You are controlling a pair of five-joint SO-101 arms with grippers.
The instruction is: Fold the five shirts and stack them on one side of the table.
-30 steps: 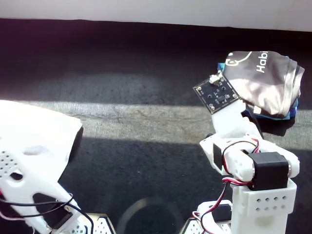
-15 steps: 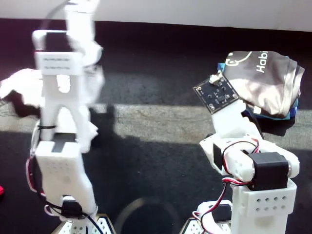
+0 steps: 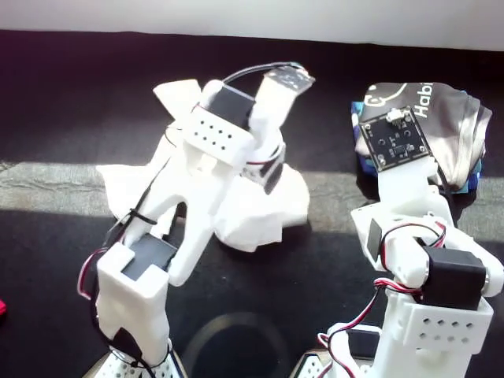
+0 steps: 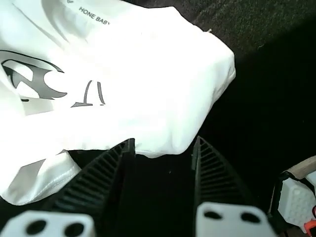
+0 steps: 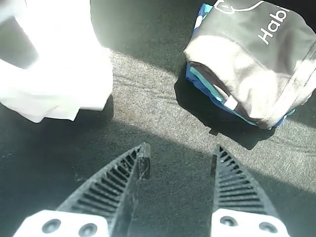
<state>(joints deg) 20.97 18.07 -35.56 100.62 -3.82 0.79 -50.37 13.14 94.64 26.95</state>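
High view: the white shirt (image 3: pixel 268 213) lies crumpled at the middle of the dark bench (image 3: pixel 71 94), partly under the left arm (image 3: pixel 209 150). A folded stack (image 3: pixel 449 126), grey on top, sits at the far right of the bench, beside the right arm (image 3: pixel 402 197).

Left wrist view: the left end effector (image 4: pixel 163 148) is released, its jaws spread and empty at the white shirt's edge.

Right wrist view: the right end effector (image 5: pixel 180 155) is likewise released and empty, over bare bench between the white shirt and the folded stack.
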